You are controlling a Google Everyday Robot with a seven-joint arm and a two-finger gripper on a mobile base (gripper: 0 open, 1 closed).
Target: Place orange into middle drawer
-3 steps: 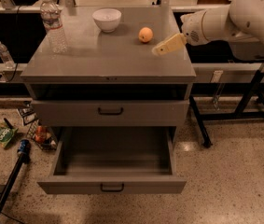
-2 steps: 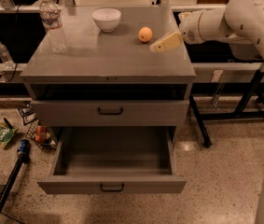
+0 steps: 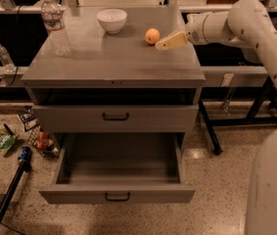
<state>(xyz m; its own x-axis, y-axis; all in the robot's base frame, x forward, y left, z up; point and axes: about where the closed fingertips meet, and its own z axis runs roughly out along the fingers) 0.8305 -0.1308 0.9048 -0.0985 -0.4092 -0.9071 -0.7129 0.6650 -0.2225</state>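
Observation:
The orange (image 3: 152, 35) is a small round orange-yellow fruit on the grey cabinet top (image 3: 113, 62), right of middle towards the back. My gripper (image 3: 163, 44) reaches in from the right on the white arm and hangs just right of and slightly in front of the orange, close to it. The middle drawer (image 3: 118, 173) is the lower one. It is pulled out wide and nothing lies in it. A black bar handle sits on its front.
A white bowl (image 3: 111, 20) stands at the back of the top, left of the orange. A clear water bottle (image 3: 56, 26) stands at the left. The drawer front above (image 3: 115, 117) is closed. Litter lies on the floor and a small bottle stands on a ledge at the left.
The gripper has moved a little left and closer to the orange. The orange, bowl and drawer have not moved.

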